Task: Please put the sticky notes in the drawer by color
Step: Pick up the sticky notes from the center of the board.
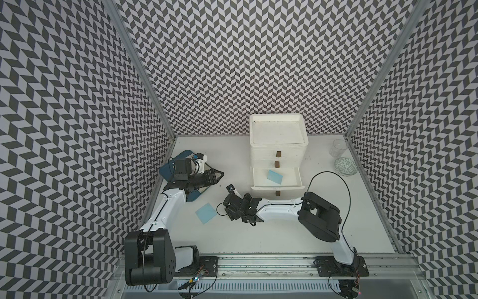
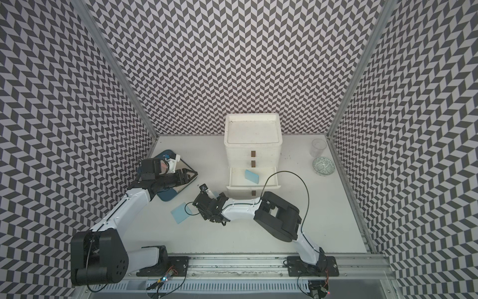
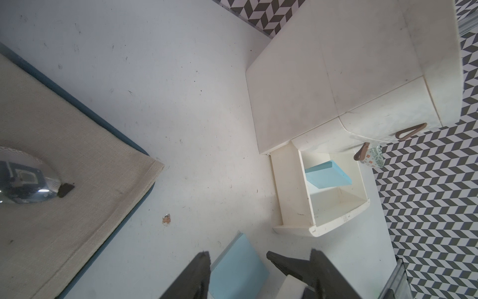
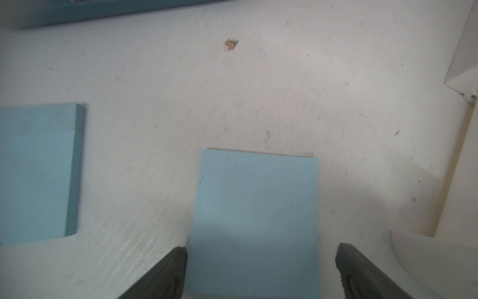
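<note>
1. Both top views look down on a white tabletop (image 1: 271, 238) inside black-and-white chevron walls. The white drawer unit (image 1: 292, 155) stands at the back centre. Its bottom drawer (image 1: 276, 187) is open and the two above it are shut. A blue note (image 1: 275, 176) lies inside the bottom drawer.
2. In the same views, a second blue note (image 1: 206, 215) lies flat on the tabletop, left of centre and well apart from the drawer unit. The right gripper (image 1: 235, 204) sits low between that note and the bottom drawer, and its fingers cannot be made out from above. The left gripper (image 1: 210, 178) hangs over a dark blue tray (image 1: 166, 172) on the left. A clear glass (image 1: 338, 147) and a patterned dish (image 1: 346, 167) sit at the far right.
3. The left wrist view shows the drawer unit (image 3: 336, 77) from its side, with the blue note (image 3: 328, 176) in the bottom drawer (image 3: 292, 189). A beige cloth (image 3: 64, 155) covers the tray (image 3: 77, 101). The left gripper's dark fingers (image 3: 199, 271) stand apart and grip nothing. A third blue note (image 3: 238, 266) shows in the gap between them.
4. In the right wrist view, the right gripper (image 4: 260, 247) is spread wide, with one finger on each side of the third blue note (image 4: 256, 202). The note lies flat on the tabletop and is not clamped. A sliver of tabletop shows between it and one finger. The second blue note (image 4: 36, 170) lies apart from it.
</note>
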`<move>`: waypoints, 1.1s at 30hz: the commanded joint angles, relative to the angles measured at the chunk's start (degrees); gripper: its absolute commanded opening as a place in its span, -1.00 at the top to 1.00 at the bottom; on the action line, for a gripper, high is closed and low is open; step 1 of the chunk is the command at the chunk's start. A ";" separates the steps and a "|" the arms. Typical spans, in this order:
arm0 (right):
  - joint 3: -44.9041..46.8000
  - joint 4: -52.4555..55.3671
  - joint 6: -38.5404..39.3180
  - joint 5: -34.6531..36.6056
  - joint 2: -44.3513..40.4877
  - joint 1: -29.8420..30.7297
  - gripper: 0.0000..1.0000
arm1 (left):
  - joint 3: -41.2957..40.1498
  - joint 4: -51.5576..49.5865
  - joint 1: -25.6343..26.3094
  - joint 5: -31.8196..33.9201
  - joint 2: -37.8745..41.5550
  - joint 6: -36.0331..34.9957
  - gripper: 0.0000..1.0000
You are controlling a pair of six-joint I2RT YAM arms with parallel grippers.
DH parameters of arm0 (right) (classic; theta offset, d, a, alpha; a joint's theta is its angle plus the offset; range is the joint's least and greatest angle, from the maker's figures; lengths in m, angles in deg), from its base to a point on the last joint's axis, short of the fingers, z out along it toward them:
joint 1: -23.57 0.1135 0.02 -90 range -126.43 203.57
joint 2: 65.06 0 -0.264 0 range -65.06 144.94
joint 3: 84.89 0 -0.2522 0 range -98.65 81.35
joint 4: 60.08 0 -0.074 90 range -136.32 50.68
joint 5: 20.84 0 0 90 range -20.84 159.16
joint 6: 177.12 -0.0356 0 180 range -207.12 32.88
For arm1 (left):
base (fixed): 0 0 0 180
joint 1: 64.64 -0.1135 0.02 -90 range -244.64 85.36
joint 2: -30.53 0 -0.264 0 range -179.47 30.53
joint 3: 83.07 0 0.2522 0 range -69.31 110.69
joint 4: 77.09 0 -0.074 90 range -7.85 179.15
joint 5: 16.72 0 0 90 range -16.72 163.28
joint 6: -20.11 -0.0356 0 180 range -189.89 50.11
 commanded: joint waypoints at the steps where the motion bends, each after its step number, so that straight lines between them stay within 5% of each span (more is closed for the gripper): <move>1: -0.48 0.33 0.65 0.09 -0.81 -0.43 -0.88 | -0.39 1.19 -0.22 -0.91 -0.11 0.00 -0.30; 10: 2.27 -0.89 0.03 -4.64 1.89 -0.51 -0.66 | -0.44 1.19 -0.20 -1.38 -0.81 0.07 -0.30; 20: 9.77 -7.11 0.38 -9.02 -7.34 -3.14 -0.43 | -0.78 2.10 -0.03 -3.98 -1.91 0.36 -0.29; 33: 19.53 -13.91 -0.37 -11.22 -29.68 -6.85 -0.43 | -2.90 15.81 5.82 -22.03 -1.09 5.76 -0.25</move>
